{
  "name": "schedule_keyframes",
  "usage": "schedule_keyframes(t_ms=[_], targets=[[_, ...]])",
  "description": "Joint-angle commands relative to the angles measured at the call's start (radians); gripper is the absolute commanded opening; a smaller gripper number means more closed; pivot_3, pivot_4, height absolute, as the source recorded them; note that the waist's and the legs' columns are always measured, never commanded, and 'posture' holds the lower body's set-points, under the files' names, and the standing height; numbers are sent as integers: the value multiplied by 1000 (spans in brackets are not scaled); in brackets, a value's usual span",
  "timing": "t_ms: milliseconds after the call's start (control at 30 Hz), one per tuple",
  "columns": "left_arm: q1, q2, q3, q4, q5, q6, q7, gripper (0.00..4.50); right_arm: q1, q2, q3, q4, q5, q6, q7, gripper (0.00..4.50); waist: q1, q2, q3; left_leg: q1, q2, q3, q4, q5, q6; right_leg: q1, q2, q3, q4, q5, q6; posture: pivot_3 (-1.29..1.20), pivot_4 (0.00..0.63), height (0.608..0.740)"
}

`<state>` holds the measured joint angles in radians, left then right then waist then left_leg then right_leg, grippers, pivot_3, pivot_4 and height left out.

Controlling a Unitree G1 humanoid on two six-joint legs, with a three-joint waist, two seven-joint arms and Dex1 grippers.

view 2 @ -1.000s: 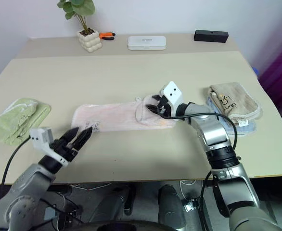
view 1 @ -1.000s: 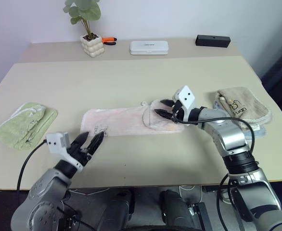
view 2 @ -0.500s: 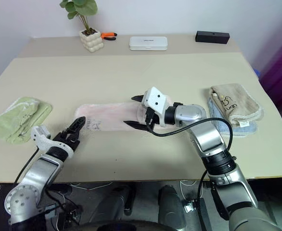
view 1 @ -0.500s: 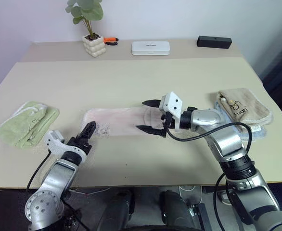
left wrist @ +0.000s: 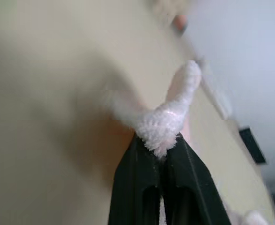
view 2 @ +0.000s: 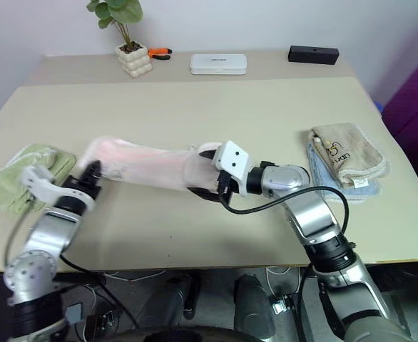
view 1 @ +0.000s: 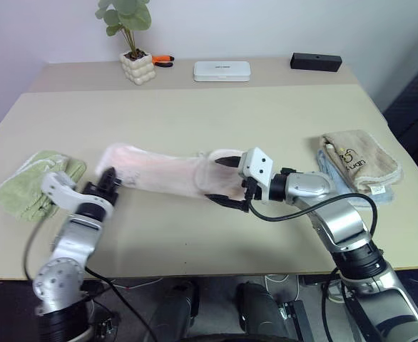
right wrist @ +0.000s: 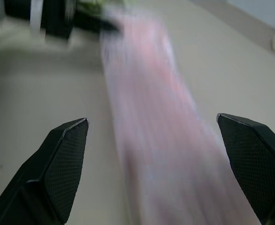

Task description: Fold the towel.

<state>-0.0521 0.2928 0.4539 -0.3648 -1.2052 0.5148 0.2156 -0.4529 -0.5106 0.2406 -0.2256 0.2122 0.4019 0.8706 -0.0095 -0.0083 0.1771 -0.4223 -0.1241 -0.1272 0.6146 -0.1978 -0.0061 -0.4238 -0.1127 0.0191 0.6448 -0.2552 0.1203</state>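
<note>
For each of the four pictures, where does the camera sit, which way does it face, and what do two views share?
Left eye and right eye views: on the head, looking forward and down at the beige table; both arms show.
Left wrist view: on the left wrist, looking along the left gripper, shut on the pale pink fluffy towel.
Right wrist view: on the right wrist, looking along the open right gripper.
Shared: both wrist views show the same towel.

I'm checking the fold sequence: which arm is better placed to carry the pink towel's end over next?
Likely the left. The left gripper is shut on the towel at its end, already lifted. The right gripper stands open around the other end, gripping nothing.
</note>
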Motion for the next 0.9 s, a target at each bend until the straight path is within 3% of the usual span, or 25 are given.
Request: schedule_keyframes(t_ms=[33,133,333,467,700,800,900], targets=[[-19,101,39,-57,66,-31,-120,79,6,-30,-45,16,-8,-25,-2,4500,1,0,0,0,0,0,0,0,0,0,0,0,0,0,0,0,150,740],[-28,220,-23,-88,137,0,-254,79,6,-40,-46,60,-21,-50,2,4500,0,0,0,0,0,0,0,0,0,0,0,0,0,0,0,0,150,740],[-120,401,-380,-145,354,78,-562,79,-2,-14,-33,106,-40,-81,-10,4500,1,0,0,0,-1,0,-1,0,0,1,0,0,-2,0,0,0,150,740],[-222,357,-555,-94,464,94,-641,79,3,-5,-31,110,-51,-89,-20,4500,-5,0,0,0,0,0,-2,0,0,0,0,0,-1,1,2,0,150,740],[-289,261,-649,4,593,96,-693,79,21,-15,-48,96,-57,-87,-45,4500,-2,0,0,0,0,0,-2,0,0,-1,0,0,-1,2,3,0,150,740],[-285,236,-626,8,600,109,-707,944,28,-20,-51,89,-60,-84,-52,4500,-1,0,0,0,0,0,-1,0,0,-1,0,0,-1,2,3,0,150,740],[-273,228,-591,-9,581,127,-718,2392,23,-27,-52,99,-70,-88,-59,4500,-2,0,0,0,0,0,-1,0,0,-1,0,0,0,2,3,0,150,740]])
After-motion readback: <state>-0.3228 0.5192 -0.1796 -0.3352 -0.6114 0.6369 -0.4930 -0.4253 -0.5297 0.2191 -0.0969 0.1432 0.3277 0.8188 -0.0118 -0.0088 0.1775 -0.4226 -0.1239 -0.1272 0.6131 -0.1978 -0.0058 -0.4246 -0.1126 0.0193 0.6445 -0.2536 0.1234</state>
